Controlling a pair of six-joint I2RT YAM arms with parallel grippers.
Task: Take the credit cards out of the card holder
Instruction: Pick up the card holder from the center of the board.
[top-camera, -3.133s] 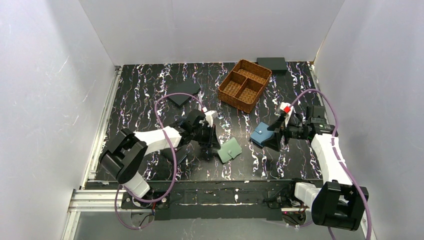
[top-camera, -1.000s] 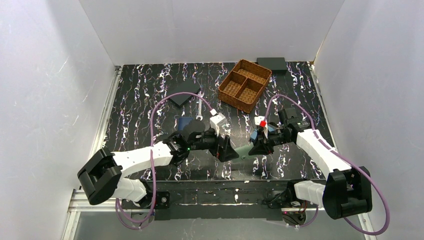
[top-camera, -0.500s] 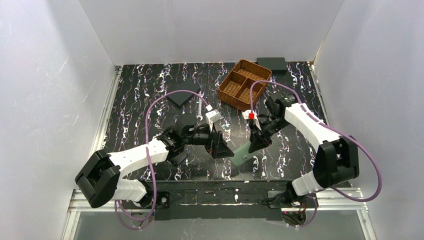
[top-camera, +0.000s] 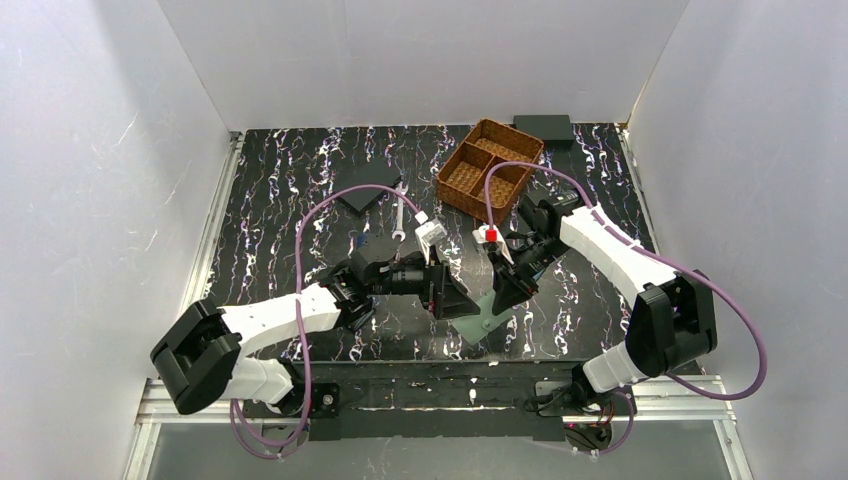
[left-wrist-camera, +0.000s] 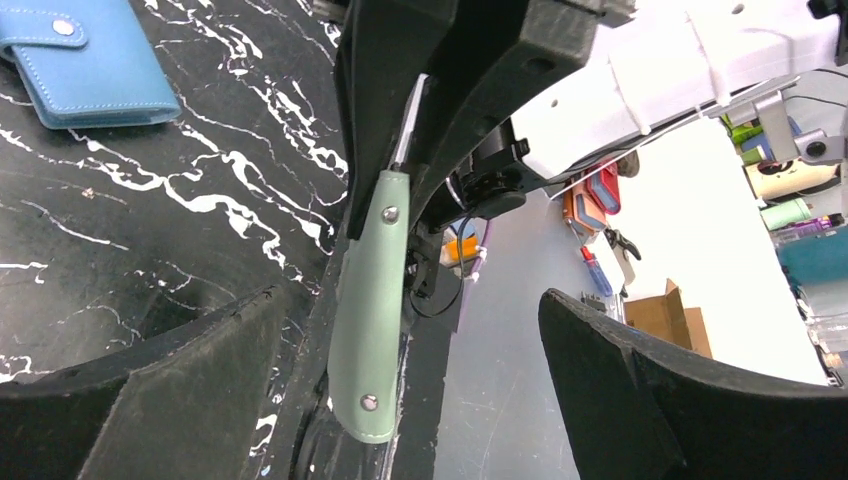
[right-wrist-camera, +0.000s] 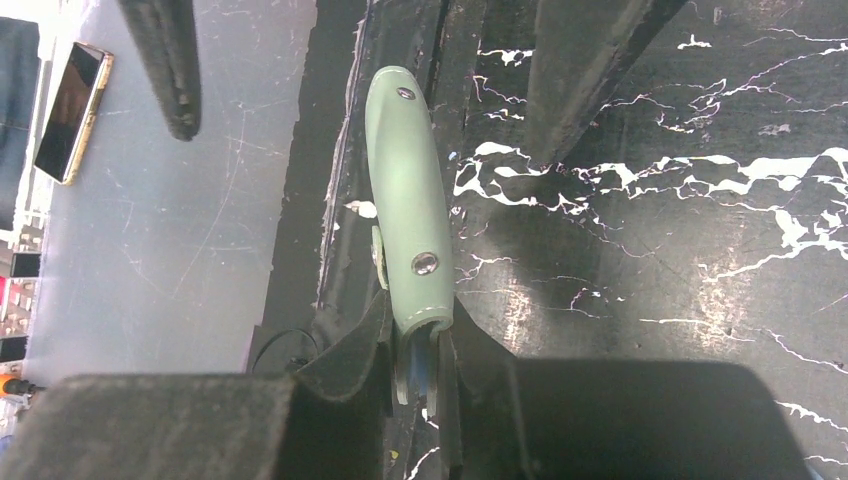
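Card holder (top-camera: 488, 322), pale mint green and folded shut, hangs in the air over the near edge of the worktop (top-camera: 280, 200), about midway between the two arms. It is seen almost edge-on in both wrist views (left-wrist-camera: 368, 300) (right-wrist-camera: 408, 200), with two small metal studs showing on its outer face. The right fingers (right-wrist-camera: 345, 355) are closed tight on one end of it, one on each face, so that the rest of it sticks out past their tips toward the left arm. From above, the right fingers (top-camera: 510, 290) point down and toward the near edge, and the holder slants away below them.

The left fingers (left-wrist-camera: 180, 380) are spread wide. They stand on either side of the holder's free end without touching it and grip nothing. From above, the left fingers (top-camera: 455, 298) sit just beside the holder, on its left.

The credit cards cannot be made out. Only a thin pale sliver shows at the holder's pinched end, and it is too narrow to tell what it is.

A blue wallet (left-wrist-camera: 80, 60) with a snap tab lies flat on the worktop under the right arm. A small spanner (top-camera: 399, 215) lies further back, and a dark wallet (top-camera: 365, 187) lies beyond it. A wicker basket (top-camera: 452, 160) with three compartments sits toward the far right, and a black box (top-camera: 543, 127) lies at the far edge beside it.
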